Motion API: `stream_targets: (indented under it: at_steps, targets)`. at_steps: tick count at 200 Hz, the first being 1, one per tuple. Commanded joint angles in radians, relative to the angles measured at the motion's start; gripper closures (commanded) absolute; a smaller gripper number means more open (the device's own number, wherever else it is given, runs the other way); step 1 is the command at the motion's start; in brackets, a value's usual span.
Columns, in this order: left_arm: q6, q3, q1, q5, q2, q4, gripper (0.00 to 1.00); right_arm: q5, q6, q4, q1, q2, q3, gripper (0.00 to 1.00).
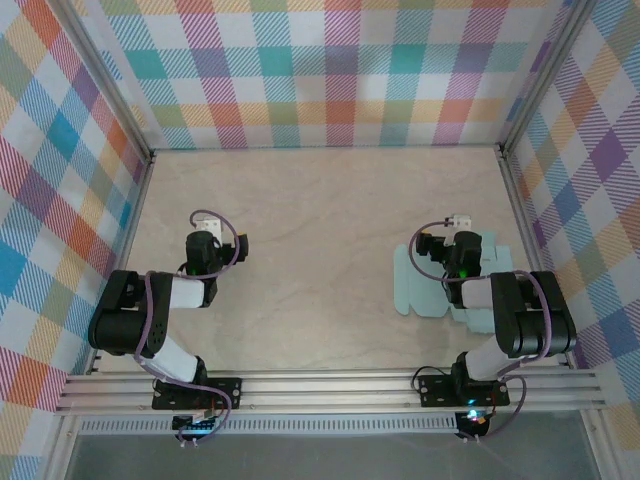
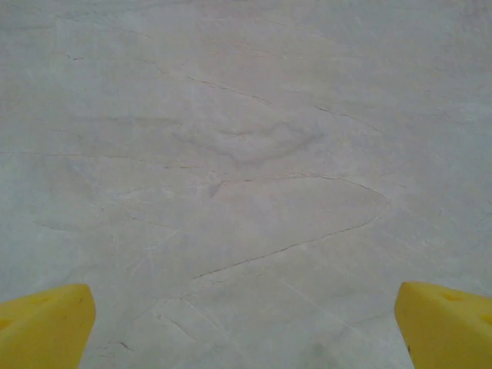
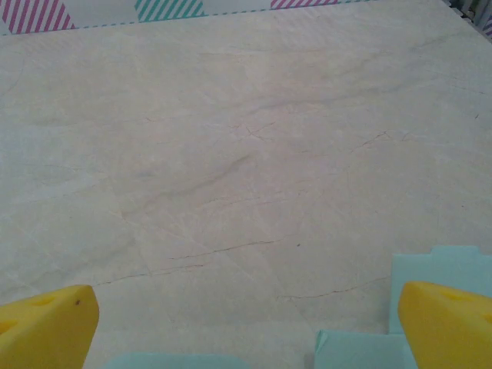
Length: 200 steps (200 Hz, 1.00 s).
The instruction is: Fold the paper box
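Right jaws gape over the flat paper box.

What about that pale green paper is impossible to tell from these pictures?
- Top view: the right arm covers the right side of the paper box, hiding its full outline.
- Right wrist view: the bottom edge cuts it off.
- Fold lines: too small overhead.

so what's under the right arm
The flat mint-green paper box lies on the table beneath the right arm. Tabbed edges show on either side; the arm covers the middle, so its full outline cannot be seen.
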Motion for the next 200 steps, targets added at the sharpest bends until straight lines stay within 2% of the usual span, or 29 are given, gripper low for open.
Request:
stream_targets:
  at_steps: [1, 176, 187, 200]
  targets:
    - [-0.010, 0.001, 0.005, 0.017, -0.003, 0.029, 0.00, -0.018, -0.005, 0.042, -0.007, -0.002, 0.014, 0.00]
    - [-0.009, -0.006, 0.006, 0.017, -0.010, 0.037, 0.00, -0.015, -0.005, 0.050, -0.006, -0.005, 0.008, 0.00]
    - [0.006, -0.002, 0.000, 0.035, -0.036, 0.014, 0.00, -0.009, -0.001, 0.039, -0.007, -0.029, 0.004, 0.00]
    - [0.028, 0.025, -0.023, 0.021, -0.100, -0.088, 0.00, -0.005, -0.001, -0.022, -0.006, -0.104, -0.002, 0.00]
